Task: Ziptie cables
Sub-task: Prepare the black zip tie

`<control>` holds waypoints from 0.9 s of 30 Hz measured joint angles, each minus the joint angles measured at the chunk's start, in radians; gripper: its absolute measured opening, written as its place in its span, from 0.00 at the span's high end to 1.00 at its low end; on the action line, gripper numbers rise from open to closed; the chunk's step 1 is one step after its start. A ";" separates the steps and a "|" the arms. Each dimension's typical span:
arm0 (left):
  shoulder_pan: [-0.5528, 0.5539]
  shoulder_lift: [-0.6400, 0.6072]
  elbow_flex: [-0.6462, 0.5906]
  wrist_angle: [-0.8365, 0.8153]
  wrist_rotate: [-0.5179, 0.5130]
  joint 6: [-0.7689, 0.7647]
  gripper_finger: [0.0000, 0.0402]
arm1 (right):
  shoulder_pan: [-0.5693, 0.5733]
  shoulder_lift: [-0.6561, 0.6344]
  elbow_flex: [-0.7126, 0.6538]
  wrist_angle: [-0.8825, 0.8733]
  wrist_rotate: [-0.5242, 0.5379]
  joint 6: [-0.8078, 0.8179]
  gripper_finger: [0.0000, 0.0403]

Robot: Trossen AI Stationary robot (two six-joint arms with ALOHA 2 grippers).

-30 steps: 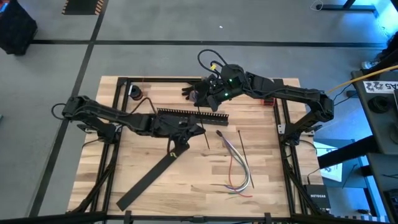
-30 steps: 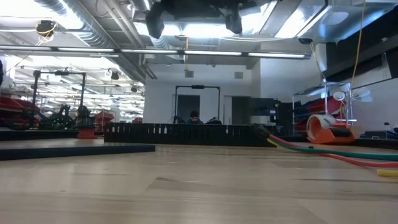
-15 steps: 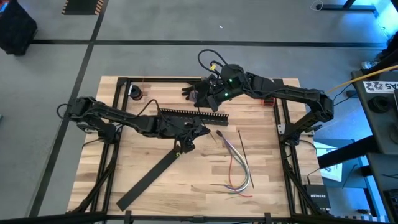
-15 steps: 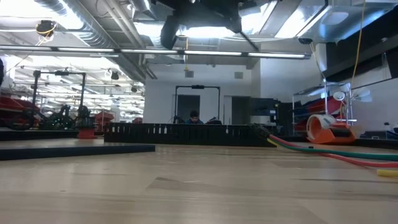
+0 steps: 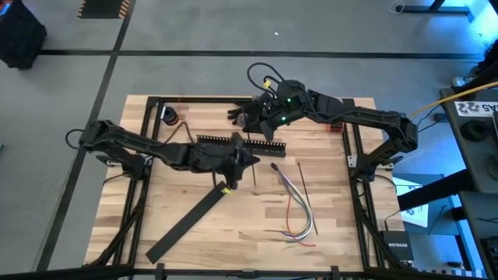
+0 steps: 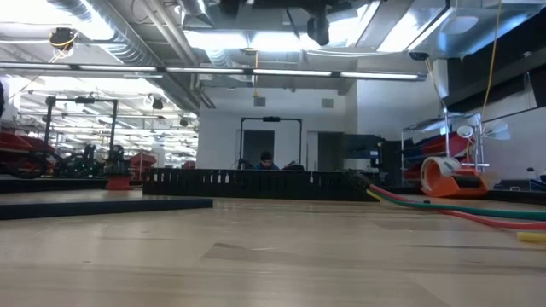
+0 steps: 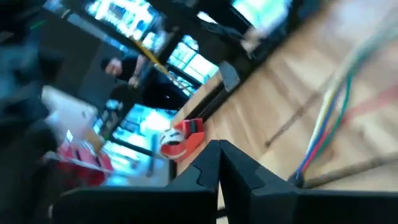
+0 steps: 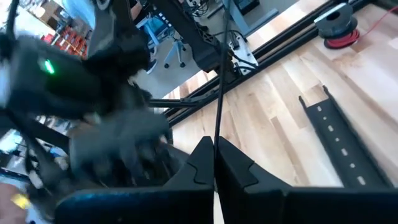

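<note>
From where I stand, the left gripper (image 5: 236, 159) hangs over the middle of the tabletop (image 5: 342, 225), just in front of the long comb-slotted bar (image 5: 257, 143), its jaws pressed together with nothing I can make out between them. The right gripper (image 5: 250, 118) waits at the far edge beyond that bar, jaws pinched on the ziptie (image 8: 219, 93), a thin dark strip that stands up out of them. A second thin dark strip (image 5: 303, 177) lies flat by the cables (image 5: 296, 206), which sprawl loose on the wood to the right of the left gripper, apart from both arms. A flat black strip (image 5: 187, 225) lies slantwise near the front left. I'd judge the ziptie is still being readied, with nothing yet bound. Next the left gripper must open and work at the ziptie that the right gripper holds
</note>
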 joint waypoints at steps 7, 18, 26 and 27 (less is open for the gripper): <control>-0.046 -0.089 0.000 -0.011 -0.035 -0.025 0.98 | -0.013 0.000 0.000 -0.005 -0.021 -0.042 1.00; -0.087 -0.097 0.000 -0.204 -0.185 0.164 0.73 | -0.031 0.000 0.000 -0.011 -0.090 0.015 1.00; -0.077 0.002 0.000 -0.190 -0.184 0.470 0.60 | -0.031 0.000 0.000 -0.008 -0.120 0.124 1.00; -0.075 0.018 0.000 -0.172 -0.184 0.502 0.59 | -0.031 0.000 0.000 -0.006 -0.125 0.131 1.00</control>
